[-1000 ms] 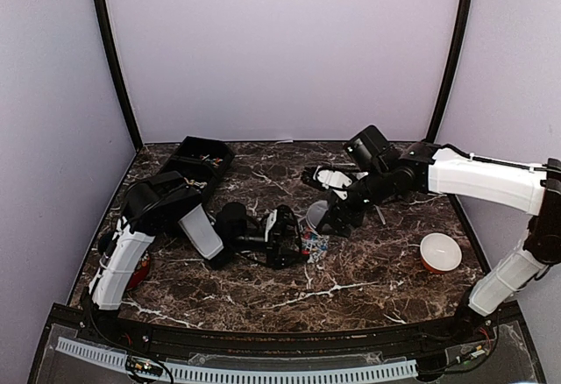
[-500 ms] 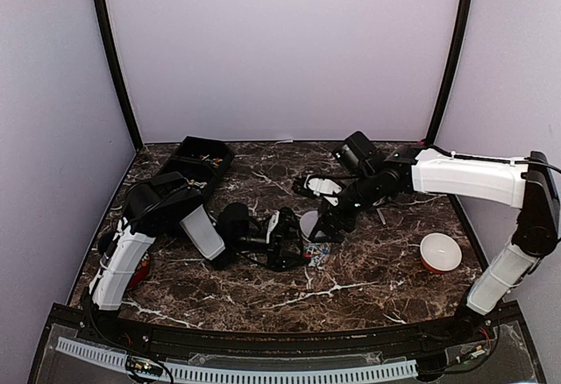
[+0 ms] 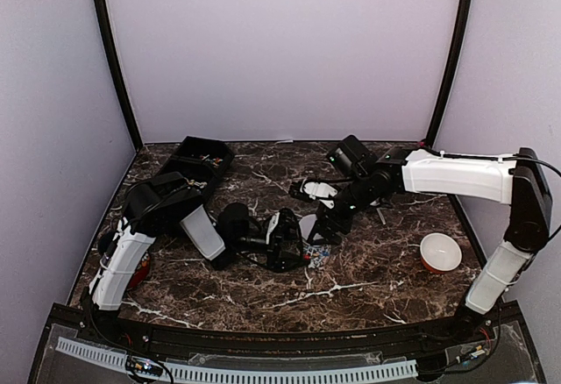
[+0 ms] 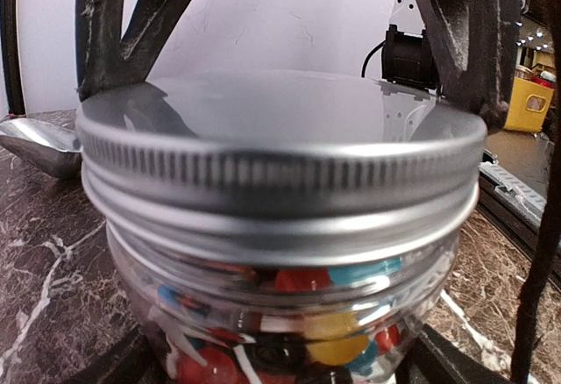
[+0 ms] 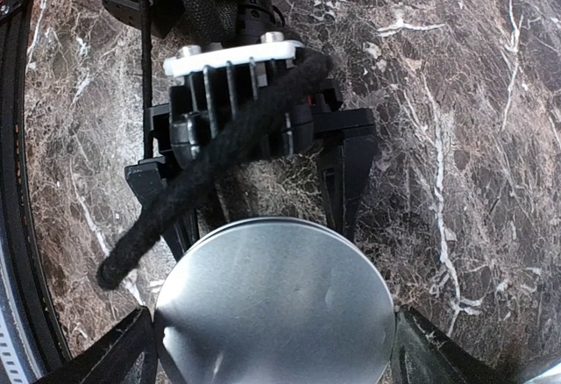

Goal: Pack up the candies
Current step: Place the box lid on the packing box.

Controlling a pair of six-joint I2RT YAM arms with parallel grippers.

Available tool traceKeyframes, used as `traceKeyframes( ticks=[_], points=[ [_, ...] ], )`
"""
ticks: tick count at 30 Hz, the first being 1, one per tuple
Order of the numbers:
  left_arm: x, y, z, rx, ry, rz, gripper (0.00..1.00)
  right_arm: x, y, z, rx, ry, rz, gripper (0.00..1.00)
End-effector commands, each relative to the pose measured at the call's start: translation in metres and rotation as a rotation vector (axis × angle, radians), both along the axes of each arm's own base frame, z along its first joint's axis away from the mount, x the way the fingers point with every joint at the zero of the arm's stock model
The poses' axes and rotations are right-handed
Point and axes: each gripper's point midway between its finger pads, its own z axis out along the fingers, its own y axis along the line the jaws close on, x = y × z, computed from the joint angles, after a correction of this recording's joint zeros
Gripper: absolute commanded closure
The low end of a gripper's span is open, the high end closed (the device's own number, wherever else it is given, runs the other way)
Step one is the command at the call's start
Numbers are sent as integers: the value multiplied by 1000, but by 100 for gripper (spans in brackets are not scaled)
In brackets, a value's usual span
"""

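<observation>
Dark, white-veined marble makes up the table (image 3: 368,288), and near its middle stand the candies (image 4: 337,349), a mixed heap of red, yellow, blue and white pieces packed inside the glass jar (image 4: 175,314), which stands upright on the stone; over the jar's mouth sits a silver metal lid (image 4: 280,121) with a ribbed rim, its flat top catching the light; the left end effector (image 4: 280,362) reaches in low from the left side and is clamped on the body of the glass jar, one finger on each side below the lid; the right end effector (image 5: 273,349) hangs over the jar from the far right and grips the lid by its rim, its two fingers (image 5: 131,349) pressed against opposite edges of the disc; a thick black cable (image 5: 210,165) runs slantwise across the left wrist, seen from above in the right wrist view; just beyond the jar a silver scoop (image 4: 35,143) lies on the table; farther out, a black tray (image 3: 200,158) sits at the far left corner with a few small coloured pieces in it, too small to tell apart; a white bowl (image 3: 440,251) with an orange rim stands well apart on the right side, near the right arm's base; pale lilac walls (image 3: 280,51) close in the table on three sides.
</observation>
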Motion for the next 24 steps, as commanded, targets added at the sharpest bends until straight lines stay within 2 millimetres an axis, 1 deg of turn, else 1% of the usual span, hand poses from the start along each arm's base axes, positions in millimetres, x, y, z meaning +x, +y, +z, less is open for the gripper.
traceKeyframes(
  ticks=[1,5,8,13,18,20,24],
  points=[
    [-12,5,-46,107,110,-11,13,-2,5,3,4,7,25,13],
    [-11,5,-47,108,112,-6,13,-7,5,0,-9,25,38,13],
    [-10,5,-47,110,113,1,13,-13,7,2,9,39,57,13],
    [-10,5,-48,111,112,5,13,-14,5,-2,-4,49,58,13],
    [-7,5,-51,124,116,19,13,-23,11,5,30,89,104,12],
    [-5,5,-53,131,115,33,13,-23,12,7,32,92,104,12],
    [-4,5,-53,132,111,40,13,-22,11,3,9,101,95,12]
  ],
)
